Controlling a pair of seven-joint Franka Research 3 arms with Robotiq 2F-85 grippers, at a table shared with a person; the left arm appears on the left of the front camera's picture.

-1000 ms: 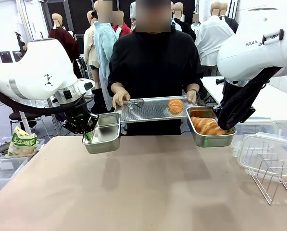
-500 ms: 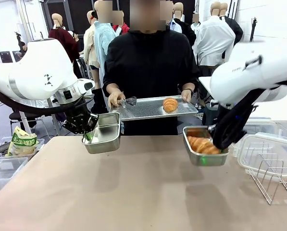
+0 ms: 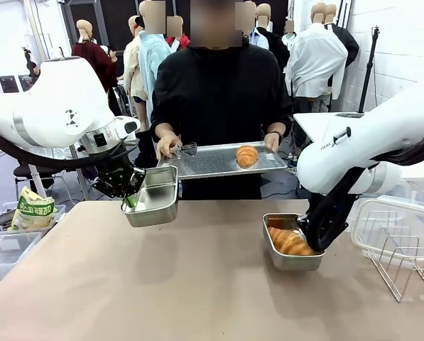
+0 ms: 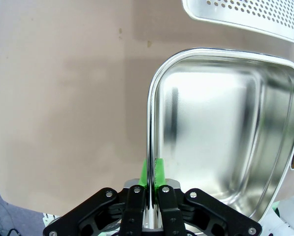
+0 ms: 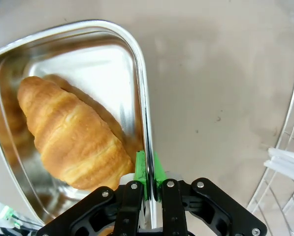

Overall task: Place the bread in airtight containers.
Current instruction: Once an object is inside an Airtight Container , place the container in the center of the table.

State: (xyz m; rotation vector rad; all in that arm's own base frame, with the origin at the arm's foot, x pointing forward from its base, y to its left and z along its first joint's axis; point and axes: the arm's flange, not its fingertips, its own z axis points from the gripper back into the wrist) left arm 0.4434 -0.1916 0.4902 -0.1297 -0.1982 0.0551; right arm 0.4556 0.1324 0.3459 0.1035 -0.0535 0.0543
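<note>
My left gripper (image 3: 131,199) (image 4: 150,173) is shut on the rim of an empty steel tin (image 3: 153,197) (image 4: 220,128), held above the table at the left. Low at the right, my right gripper (image 3: 312,235) (image 5: 149,170) is shut on the rim of a second tin (image 3: 288,249) (image 5: 63,59), which is at the tabletop with a golden croissant (image 3: 290,241) (image 5: 73,135) inside. Across the table, a person holds a perforated steel tray (image 3: 208,162) carrying another croissant (image 3: 246,155) and a whisk.
Clear plastic lids (image 3: 386,217) and a wire rack (image 3: 403,266) sit at the table's right edge. A snack bag (image 3: 33,211) and plastic bins (image 3: 6,249) lie off the table's left side. The brown tabletop (image 3: 197,284) between the tins is bare.
My right arm has lowered its tin with the croissant from tray height down to the tabletop and toward me. The person moved the tray slightly to the left. My left arm stayed still.
</note>
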